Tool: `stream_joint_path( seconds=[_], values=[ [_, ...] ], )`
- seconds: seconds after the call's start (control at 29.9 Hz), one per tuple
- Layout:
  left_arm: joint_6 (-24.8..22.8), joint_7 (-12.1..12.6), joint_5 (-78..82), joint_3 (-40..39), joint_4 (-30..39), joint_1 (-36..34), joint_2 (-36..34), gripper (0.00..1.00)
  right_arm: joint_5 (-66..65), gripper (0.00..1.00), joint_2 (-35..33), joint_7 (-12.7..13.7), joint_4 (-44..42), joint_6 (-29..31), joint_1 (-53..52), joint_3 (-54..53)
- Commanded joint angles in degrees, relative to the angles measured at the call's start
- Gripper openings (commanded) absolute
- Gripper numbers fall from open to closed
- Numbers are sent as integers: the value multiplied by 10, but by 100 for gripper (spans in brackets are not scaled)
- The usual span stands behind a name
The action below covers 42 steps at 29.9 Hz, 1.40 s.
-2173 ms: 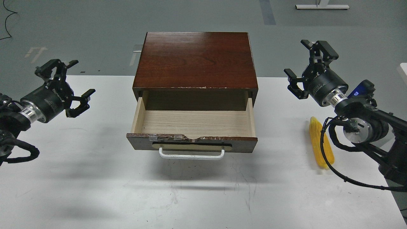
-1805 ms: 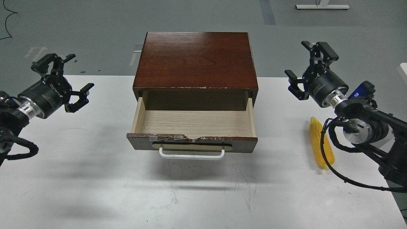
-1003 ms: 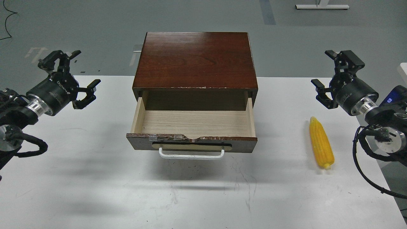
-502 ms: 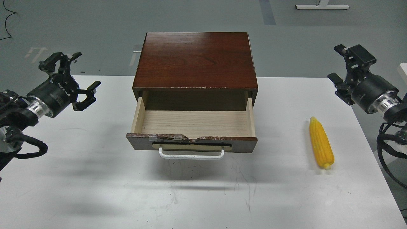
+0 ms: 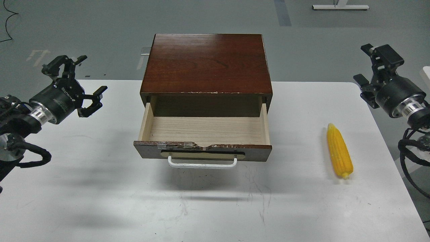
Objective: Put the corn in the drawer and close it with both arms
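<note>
The yellow corn lies on the white table, right of the drawer, tapered end pointing away from me. The drawer stands pulled open, its pale wood inside empty, with a white bar handle on its dark front. My left gripper is open and empty, raised over the table's left side, well left of the drawer. My right gripper is open and empty, raised near the table's right edge, behind and right of the corn.
The drawer sits in a dark red-brown wooden cabinet at the table's back centre. The white table ends close to the right of the corn. Black cables hang by my right arm. Grey floor lies beyond.
</note>
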State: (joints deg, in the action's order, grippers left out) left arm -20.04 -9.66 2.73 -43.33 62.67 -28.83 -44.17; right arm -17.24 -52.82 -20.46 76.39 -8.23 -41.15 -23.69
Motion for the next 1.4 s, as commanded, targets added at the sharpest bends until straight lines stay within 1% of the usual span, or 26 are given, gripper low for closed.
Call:
stream_joint_path(
  seconds=[0.0, 0.07, 0.17, 0.2, 0.27, 0.3, 0.37, 0.4, 0.43, 0.47, 0.5, 0.6, 0.67, 0.7, 0.77, 1.0, 1.04, 1.1, 1.14, 1.17, 1.2, 1.24, 1.27, 1.3, 1.34, 1.37],
  values=[
    [8, -11, 0, 0, 2, 0, 1, 98, -3, 100, -6, -3, 8, -23, 0, 8],
    [8, -11, 0, 0, 2, 0, 0, 98, -9, 100, -11, -3, 12, -38, 0, 14],
    [9, -12, 0, 0, 2, 0, -3, 98, -15, 100, -44, 8, 34, -64, -5, 60],
    [9, -12, 0, 0, 2, 0, -3, 98, -35, 100, -65, 18, 46, -71, -9, 94],
    [9, -12, 0, 0, 2, 1, -3, 98, -78, 100, -76, 35, 56, -86, -17, 129],
    [9, -12, 0, 0, 2, 1, -4, 98, -104, 99, -78, 46, 57, -98, -23, 145],
    [9, -15, 0, 0, 2, 2, -4, 98, -223, 98, -76, 111, 58, -141, -28, 214],
    [9, -15, 0, 0, 2, 3, -3, 98, -276, 96, -69, 134, 58, -158, -28, 244],
    [8, -15, 0, 1, 2, 4, -3, 98, -299, 96, -63, 140, 57, -165, -28, 256],
    [9, -15, 0, 3, 2, 4, -3, 98, -338, 94, -51, 142, 54, -179, -28, 276],
    [9, -15, 0, 3, 2, 4, -3, 98, -338, 94, -51, 142, 54, -180, -28, 276],
    [9, -16, 0, 3, 2, 4, -2, 98, -402, 94, -40, 141, 40, -189, -29, 317],
    [9, -16, 0, 3, 2, 5, -2, 98, -425, 90, -12, 142, 7, -189, -29, 327],
    [9, -16, 0, 3, 2, 5, -2, 98, -425, 90, -11, 142, 7, -189, -29, 327],
    [9, -16, 0, 3, 2, 7, -3, 98, -427, 90, 16, 142, -34, -188, -30, 337],
    [9, -17, 0, 2, 2, 11, -5, 98, -424, 89, 80, 143, -87, -188, -30, 373],
    [9, -21, 0, 2, 2, 11, -5, 98, -424, 83, 98, 143, -106, -188, -28, 375],
    [9, -26, 0, 2, 2, 14, -6, 98, -424, 79, 118, 143, -126, -188, -27, 383],
    [9, -32, 0, 2, 2, 17, -7, 98, -424, 73, 132, 142, -137, -188, -30, 392],
    [9, -34, 0, 2, 2, 18, -9, 98, -424, 70, 135, 142, -139, -188, -31, 398],
    [9, -39, 0, 2, 1, 20, -12, 98, -423, 56, 139, 144, -139, -188, -33, 407],
    [9, -43, 0, 2, 0, 21, -13, 98, -424, 34, 140, 146, -137, -186, -38, 415],
    [9, -45, 0, 2, -2, 22, -14, 98, -425, 25, 139, 146, -136, -186, -43, 421],
    [9, -49, 0, 2, -3, 22, -14, 98, -424, 6, 139, 146, -134, -182, -52, 435],
    [9, -51, 0, 2, -3, 23, -14, 98, -421, 0, 139, 147, -134, -179, -55, 443],
    [9, -53, 0, 2, -4, 23, -14, 98, -419, 0, 139, 149, -135, -173, -60, 451]
  ],
)
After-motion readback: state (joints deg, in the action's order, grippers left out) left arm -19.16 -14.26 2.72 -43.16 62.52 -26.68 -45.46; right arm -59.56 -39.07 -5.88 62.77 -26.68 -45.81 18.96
